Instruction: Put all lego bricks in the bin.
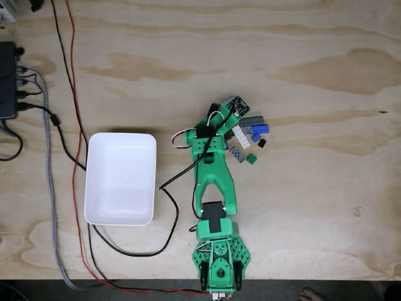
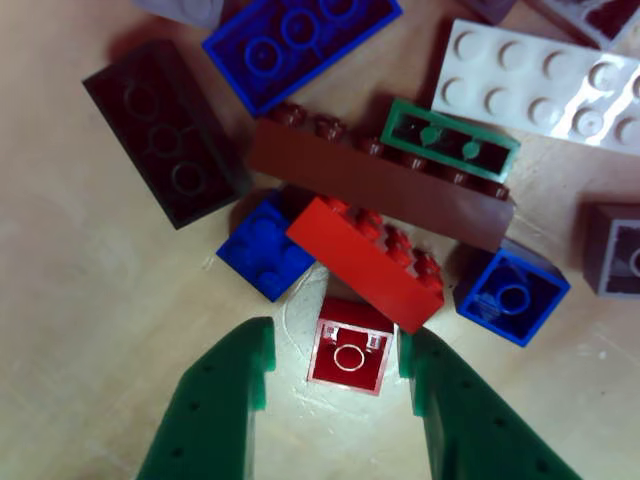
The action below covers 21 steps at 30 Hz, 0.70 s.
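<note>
Fixed view: even, diffuse light over the plywood table (image 1: 301,207); soft, short shadows; the white bin (image 1: 120,179) reads bright with no hard glare. Other view: a bright patch on the wood between the green fingers (image 2: 215,405), dimmer toward the upper corners; glare on the white plate (image 2: 540,85) beyond the gripper (image 2: 335,365); overall soft focus.

- Green arm (image 1: 213,182) base at bottom edge of the fixed view, links stretched upward and bent right at the wrist.
- Gripper (image 1: 235,122) at top end of arm in the fixed view, camera board on it.
- Other view: gripper (image 2: 335,360) enters from the bottom, two green fingers (image 2: 215,410) spread apart, jaws partly open, tips pointing up-frame, low over the bench.
</note>
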Each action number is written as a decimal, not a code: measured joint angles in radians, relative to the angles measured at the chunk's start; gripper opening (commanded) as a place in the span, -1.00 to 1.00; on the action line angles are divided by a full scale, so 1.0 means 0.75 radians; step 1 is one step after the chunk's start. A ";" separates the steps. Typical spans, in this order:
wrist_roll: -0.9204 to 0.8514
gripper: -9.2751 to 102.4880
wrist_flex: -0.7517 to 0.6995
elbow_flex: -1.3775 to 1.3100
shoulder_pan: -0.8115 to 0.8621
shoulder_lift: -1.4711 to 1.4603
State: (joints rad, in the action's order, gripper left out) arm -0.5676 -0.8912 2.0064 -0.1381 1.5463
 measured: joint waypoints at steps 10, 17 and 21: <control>0.020 -0.84 -0.053 -0.031 0.000 0.000; 0.149 -0.84 -0.530 -0.399 -0.233 0.432; 0.237 -0.84 -0.751 -0.548 -0.669 0.536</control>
State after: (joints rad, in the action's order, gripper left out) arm -0.3896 -1.4542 1.5953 -0.6397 1.9482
